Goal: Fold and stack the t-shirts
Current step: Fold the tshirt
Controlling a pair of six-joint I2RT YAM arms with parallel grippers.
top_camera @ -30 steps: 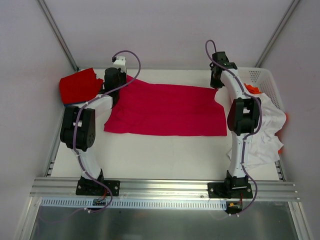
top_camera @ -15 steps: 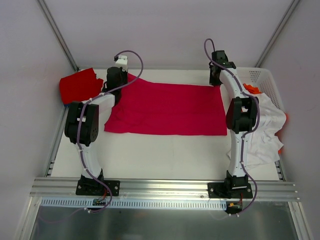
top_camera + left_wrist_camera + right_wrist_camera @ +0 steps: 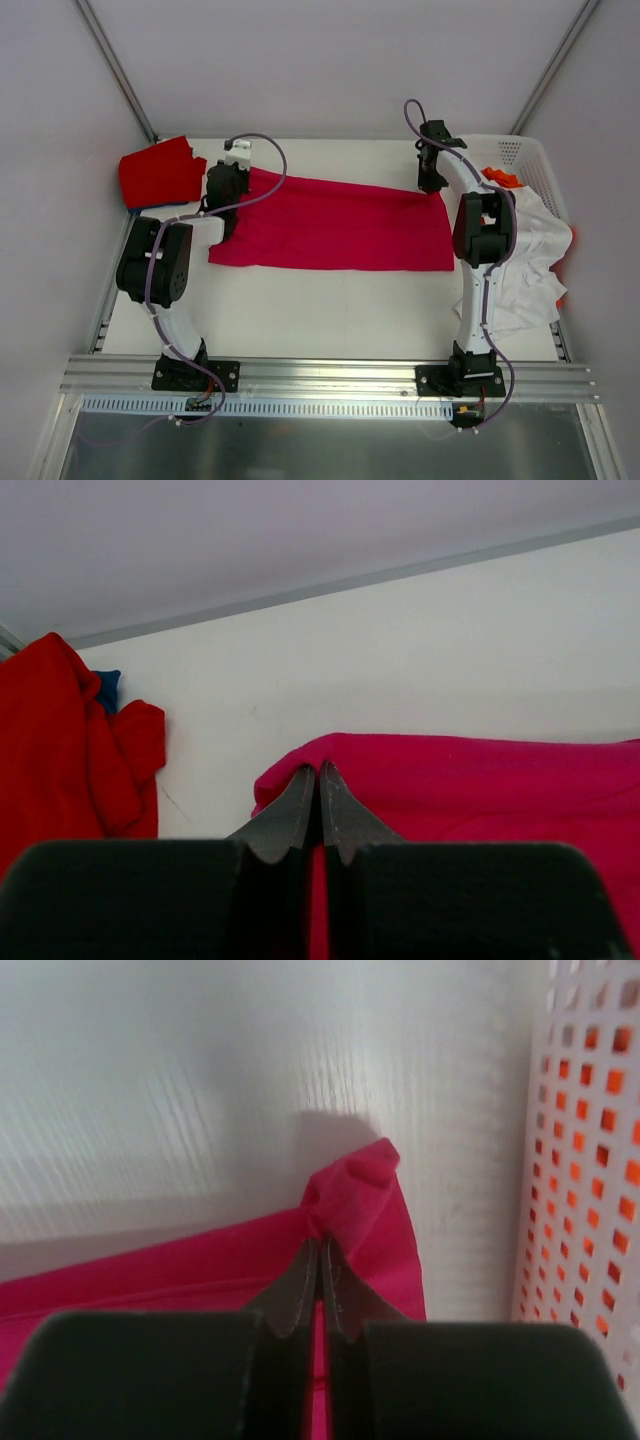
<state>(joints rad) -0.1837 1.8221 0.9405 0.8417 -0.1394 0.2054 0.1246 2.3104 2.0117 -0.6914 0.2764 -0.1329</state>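
Note:
A crimson-pink t-shirt (image 3: 335, 225) lies spread across the middle of the table. My left gripper (image 3: 240, 176) is shut on its far left corner (image 3: 320, 755), lifted a little. My right gripper (image 3: 430, 185) is shut on the far right corner (image 3: 355, 1195), which bunches above the fingertips. A red t-shirt (image 3: 158, 172) lies crumpled at the far left (image 3: 70, 750), with a bit of blue cloth (image 3: 107, 690) behind it. A white t-shirt (image 3: 535, 260) hangs over the basket's near side, and orange cloth (image 3: 502, 178) shows inside.
A white lattice basket (image 3: 530, 160) (image 3: 590, 1140) stands at the right edge, close beside my right gripper. The back wall runs just beyond both grippers. An aluminium rail (image 3: 330, 375) crosses the near edge with both arm bases on it.
Both grippers have drawn the shirt's far edge toward the near side, and that edge now lies lower on the table. The shirt's far corners have come down slightly.

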